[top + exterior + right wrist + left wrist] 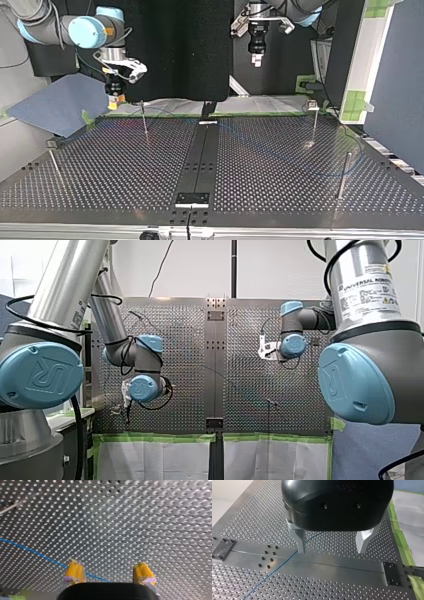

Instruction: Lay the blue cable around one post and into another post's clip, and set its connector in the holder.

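Left gripper (331, 551) spread apart (metal fingers (300, 541)), blue cable (279, 567) passing under one finger

Thin blue cable (277, 568) is lying slack and flat on the perforated metal table (249, 517), slanting across its solid centre strip beneath my left gripper (331, 551). In the top view it is curving faintly past a thin upright metal post (314, 125) and a second post (343, 176) at the right.
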Controlling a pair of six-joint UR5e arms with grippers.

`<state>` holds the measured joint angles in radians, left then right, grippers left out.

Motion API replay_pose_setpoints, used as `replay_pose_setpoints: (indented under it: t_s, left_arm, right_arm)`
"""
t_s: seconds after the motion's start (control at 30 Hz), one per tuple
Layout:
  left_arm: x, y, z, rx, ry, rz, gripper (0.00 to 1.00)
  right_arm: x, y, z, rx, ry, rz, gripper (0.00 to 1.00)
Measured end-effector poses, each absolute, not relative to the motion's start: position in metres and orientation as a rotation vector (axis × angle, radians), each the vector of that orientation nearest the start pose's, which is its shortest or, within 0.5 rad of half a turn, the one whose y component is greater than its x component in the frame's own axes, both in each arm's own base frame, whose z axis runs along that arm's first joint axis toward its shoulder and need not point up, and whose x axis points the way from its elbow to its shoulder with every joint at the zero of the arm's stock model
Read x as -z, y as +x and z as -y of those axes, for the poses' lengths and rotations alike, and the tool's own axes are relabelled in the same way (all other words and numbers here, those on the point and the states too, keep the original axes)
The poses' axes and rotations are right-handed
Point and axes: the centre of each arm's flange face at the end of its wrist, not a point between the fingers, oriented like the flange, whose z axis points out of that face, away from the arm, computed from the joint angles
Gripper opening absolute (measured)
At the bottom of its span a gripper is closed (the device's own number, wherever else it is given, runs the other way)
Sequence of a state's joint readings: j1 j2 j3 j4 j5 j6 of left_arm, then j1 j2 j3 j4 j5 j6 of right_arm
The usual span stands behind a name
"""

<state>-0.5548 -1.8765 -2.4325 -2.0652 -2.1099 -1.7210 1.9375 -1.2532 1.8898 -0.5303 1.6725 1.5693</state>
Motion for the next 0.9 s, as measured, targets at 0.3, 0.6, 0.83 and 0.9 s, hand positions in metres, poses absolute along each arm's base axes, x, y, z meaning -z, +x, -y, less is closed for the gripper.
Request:
replay_pose_setpoints:
  t_s: [0.3,0.6,0.83,0.9]
  left_arm:
    - [-0.100,0.262,0.256,0.070,-0.064,-1.653,1.00]
    - [-0.100,0.263,0.256,0.073,-0.064,-1.650,1.00]
    - [-0.099,0.263,0.257,0.081,-0.053,-1.655,1.00]
    - [-0.099,0.263,0.257,0.081,-0.052,-1.656,1.00]
  right_arm:
    - [-0.210,0.307,0.455,-1.298,1.529,1.143,0.99]
    - [-0.191,0.322,0.447,-1.281,1.624,1.085,0.99]
    - [-0.190,0.342,0.433,-1.281,1.664,1.006,0.99]
    - [-0.191,0.350,0.428,-1.285,1.660,0.994,0.99]
